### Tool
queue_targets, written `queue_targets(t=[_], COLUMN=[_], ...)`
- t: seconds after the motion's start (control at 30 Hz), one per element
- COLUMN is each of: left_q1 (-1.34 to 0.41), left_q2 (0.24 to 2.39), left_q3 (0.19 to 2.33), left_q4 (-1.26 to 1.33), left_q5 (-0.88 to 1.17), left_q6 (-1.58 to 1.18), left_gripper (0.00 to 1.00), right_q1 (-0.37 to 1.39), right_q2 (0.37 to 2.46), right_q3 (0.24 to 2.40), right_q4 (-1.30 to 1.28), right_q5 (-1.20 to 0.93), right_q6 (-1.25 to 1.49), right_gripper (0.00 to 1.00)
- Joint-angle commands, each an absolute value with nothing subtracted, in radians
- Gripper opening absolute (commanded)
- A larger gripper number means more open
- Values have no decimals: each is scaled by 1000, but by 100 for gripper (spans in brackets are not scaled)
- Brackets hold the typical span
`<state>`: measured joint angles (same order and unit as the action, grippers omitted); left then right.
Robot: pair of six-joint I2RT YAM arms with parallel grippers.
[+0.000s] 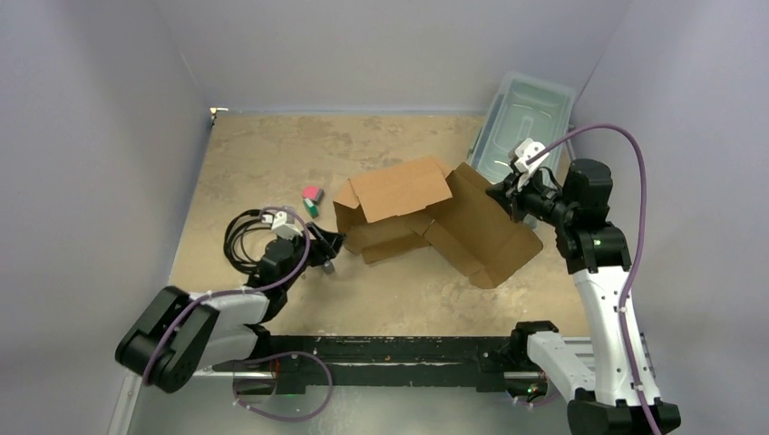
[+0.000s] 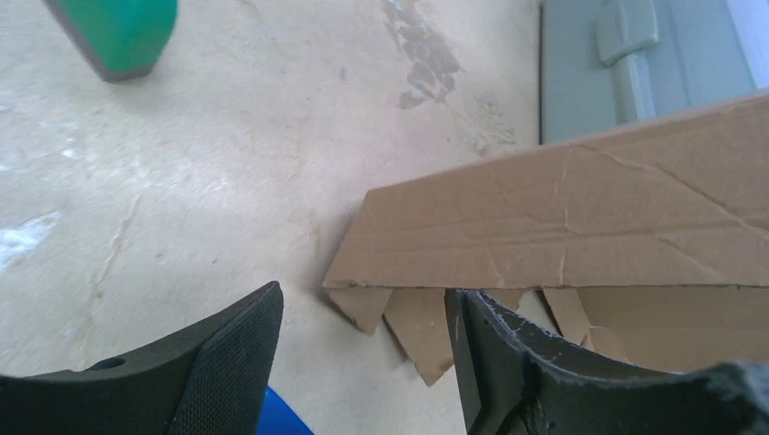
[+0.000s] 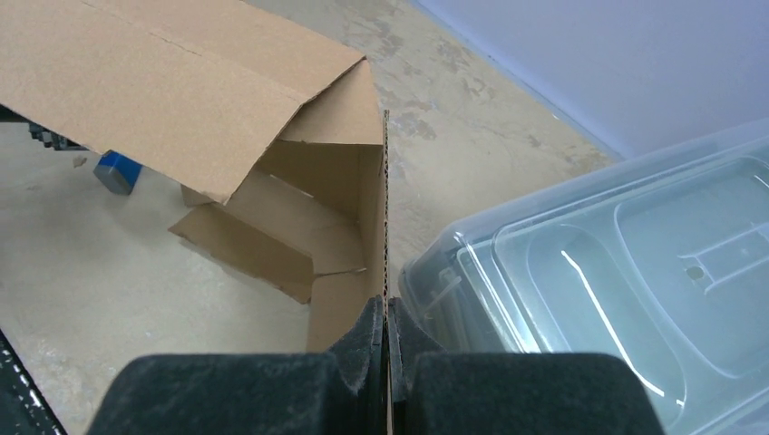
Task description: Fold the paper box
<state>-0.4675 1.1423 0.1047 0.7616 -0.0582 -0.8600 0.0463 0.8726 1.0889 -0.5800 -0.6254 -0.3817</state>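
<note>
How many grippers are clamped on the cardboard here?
1. The right gripper is shut on an upright edge of the cardboard, beside the plastic bin. The left gripper sits open by the flaps on the other side, holding nothing.

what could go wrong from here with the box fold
The right gripper pinches only a thin edge of the paper box; it may slip or tear if pulled.
The left gripper is open, holding nothing, so the raised panels may flop back.
The clear bin sits right beside the pinched wall and may block it.
</note>
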Motion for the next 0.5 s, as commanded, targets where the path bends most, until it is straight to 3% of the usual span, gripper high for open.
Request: queue_targets(t=[0.0, 0.23, 0.47], left_q1=[-430, -423, -423], left_q2=[1283, 1385, 1280], left_q3=[106, 103, 173], left_q4=[1100, 1218, 973], left_q5=[109, 194, 185], left_q6=[-869, -862, -702], left_gripper=[64, 62, 62], right_q1=[30, 11, -39], right_q2=[879, 902, 935], right_q3=[1123, 1143, 1183], right_q4=[-573, -573, -585], right_q5=[-692, -684, -756], right_q6=[-363, -342, -317], right_gripper=[0, 0, 0])
